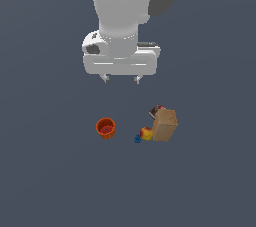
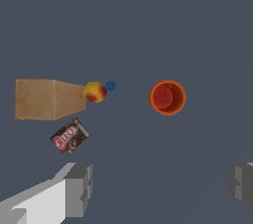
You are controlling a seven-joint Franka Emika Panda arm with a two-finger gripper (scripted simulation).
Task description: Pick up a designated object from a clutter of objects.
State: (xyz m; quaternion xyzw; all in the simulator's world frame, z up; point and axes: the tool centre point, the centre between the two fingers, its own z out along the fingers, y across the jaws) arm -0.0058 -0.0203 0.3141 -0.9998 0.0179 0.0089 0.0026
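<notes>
One box (image 1: 165, 125) sat below, off to the exterior view's right of our gripper (image 1: 120, 79).
We held the jaws wide, empty, high above the cup (image 1: 105, 128).

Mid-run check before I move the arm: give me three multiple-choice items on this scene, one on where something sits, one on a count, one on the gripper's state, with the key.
1. In the exterior view, the orange-red cup stands:
A. apart, to the left of the other items
B. on top of the tan box
C. to the right of the tan box

2. How many small items lie on the floor?
A. two
B. five
C. eight

3. The gripper is:
A. shut on the tan box
B. shut on the cup
C. open, above the items, holding nothing

Key: 1 A, bare floor separates the cup from the cluster. 2 B, cup, tan box, yellow-red lump, tiny blue piece, dark packet. 3 C, the wrist view shows the fingers wide apart with nothing between.
</notes>
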